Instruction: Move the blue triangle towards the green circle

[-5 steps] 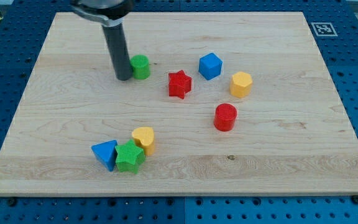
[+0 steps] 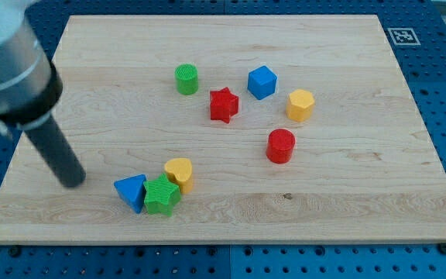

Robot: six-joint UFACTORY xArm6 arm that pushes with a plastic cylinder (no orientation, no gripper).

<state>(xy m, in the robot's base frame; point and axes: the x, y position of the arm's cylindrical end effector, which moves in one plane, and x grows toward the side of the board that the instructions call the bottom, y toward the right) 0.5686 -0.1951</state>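
Blue triangle block [image 2: 132, 191]: lower-left of wooden board [image 2: 362, 194], touching green star block [image 2: 162, 195]. Rod tip [image 2: 73, 183]: just to its left, apart; no jaws fitted. Green cylinder block [image 2: 186, 79]: up-right, well apart. Judged: tip needs repositioning below-left of triangle.

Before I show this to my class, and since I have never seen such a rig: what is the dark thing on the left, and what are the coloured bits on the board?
The dark thing is a robot arm ending in a plain rod. It has no hand and holds nothing; my tip only slides over the wooden board and pushes blocks. There is one picture, from a single camera looking down at an angle. My tip sits at the view's left of the blue triangle, a little apart. That triangle huddles with a green star and a yellow heart. Higher up lie the green circle, red star, blue cube, a yellow block and a red cylinder.
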